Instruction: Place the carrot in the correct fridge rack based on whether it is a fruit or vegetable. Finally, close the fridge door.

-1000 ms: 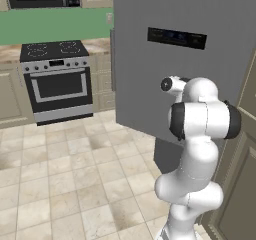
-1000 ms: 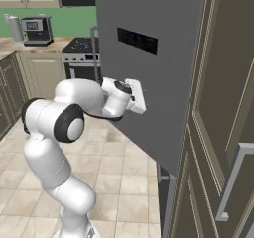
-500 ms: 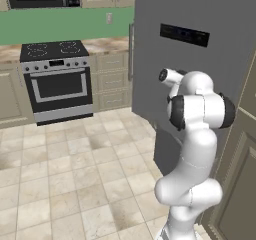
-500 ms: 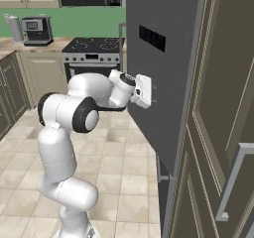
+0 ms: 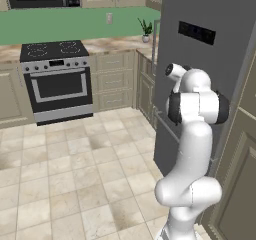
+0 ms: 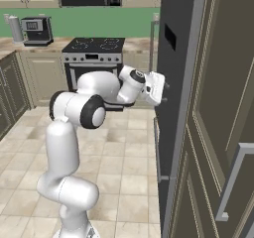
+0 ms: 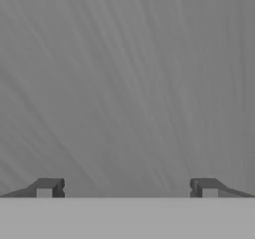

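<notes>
**Gripper flat against the fridge door**

The gripper [image 6: 165,87] sits at mid-frame in the right base view, its tips meeting the grey fridge door [image 6: 168,58], which runs down the centre-right of that frame. In the hand view the two fingertips [image 7: 49,187] stand far apart at the bottom corners, jaws spread wide with nothing between them, and brushed grey door surface [image 7: 127,83] lies just ahead of them. In the left base view the door [image 5: 210,74] takes up the upper right, its dark display panel [image 5: 197,32] near the top, and the arm's white wrist reaches toward it at centre-right. The door's bar handle [image 5: 155,46] shows at its left edge. A stove [image 5: 56,79] stands at the left of that frame against a green wall. The right base view has a dark olive-brown cabinet door [image 6: 223,133] along its right side.
</notes>
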### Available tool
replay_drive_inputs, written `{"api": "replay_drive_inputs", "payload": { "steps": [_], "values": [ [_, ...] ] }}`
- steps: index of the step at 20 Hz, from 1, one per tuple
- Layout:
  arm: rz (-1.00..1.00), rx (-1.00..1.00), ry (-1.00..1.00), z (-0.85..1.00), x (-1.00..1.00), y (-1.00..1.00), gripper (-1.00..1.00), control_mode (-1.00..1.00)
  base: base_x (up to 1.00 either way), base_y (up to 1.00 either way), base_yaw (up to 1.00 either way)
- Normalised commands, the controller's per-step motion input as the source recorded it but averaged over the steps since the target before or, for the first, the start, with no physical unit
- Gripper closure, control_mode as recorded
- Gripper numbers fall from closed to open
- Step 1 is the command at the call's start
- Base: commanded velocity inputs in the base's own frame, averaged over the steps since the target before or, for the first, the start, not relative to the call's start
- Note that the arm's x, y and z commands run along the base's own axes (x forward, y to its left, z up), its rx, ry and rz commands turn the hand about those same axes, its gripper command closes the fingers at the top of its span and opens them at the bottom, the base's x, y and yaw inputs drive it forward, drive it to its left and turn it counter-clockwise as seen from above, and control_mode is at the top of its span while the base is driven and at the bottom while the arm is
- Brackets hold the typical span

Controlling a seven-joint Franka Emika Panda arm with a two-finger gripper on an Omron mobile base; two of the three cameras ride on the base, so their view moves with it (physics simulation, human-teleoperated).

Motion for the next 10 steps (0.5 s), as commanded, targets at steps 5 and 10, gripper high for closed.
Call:
{"api": "replay_drive_inputs", "payload": {
  "steps": [5, 10],
  "values": [
    [-0.14, 0.0, -0.17, -0.13, -0.43, -0.69, -1.0, -1.0, 0.0, 0.0, 0.0],
    [-0.12, 0.0, -0.16, -0.2, -0.62, -0.57, -1.0, -1.0, 0.0, 0.0, 0.0]
  ]
}}
